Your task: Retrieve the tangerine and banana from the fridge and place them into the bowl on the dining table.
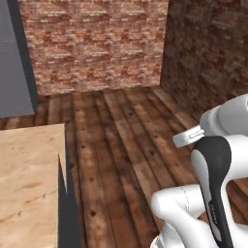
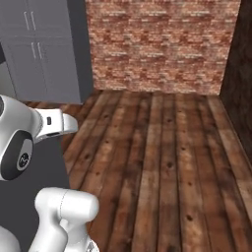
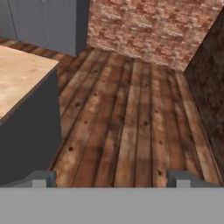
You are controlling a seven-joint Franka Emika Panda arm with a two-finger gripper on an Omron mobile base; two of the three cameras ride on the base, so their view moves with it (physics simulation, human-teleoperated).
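Observation:
The dining table [image 1: 29,184] fills the lower left of the left base view, a light wooden top over a plain grey base. In the hand view its corner [image 3: 22,78] lies at the left, nothing resting on the part I can see. My gripper [image 3: 111,179] is open, its two dark fingertips [image 3: 43,178] spread wide at the bottom of the hand view with nothing between them. It points over bare wooden floor beside the table's end. The tangerine, banana, fridge and bowl are out of view.
Grey panelled cabinets [image 2: 44,49] stand at the back left. A red brick wall [image 1: 92,43] closes the far side, and a darker brick wall [image 1: 208,48] runs along the right. Plank floor [image 2: 162,157] stretches ahead between them.

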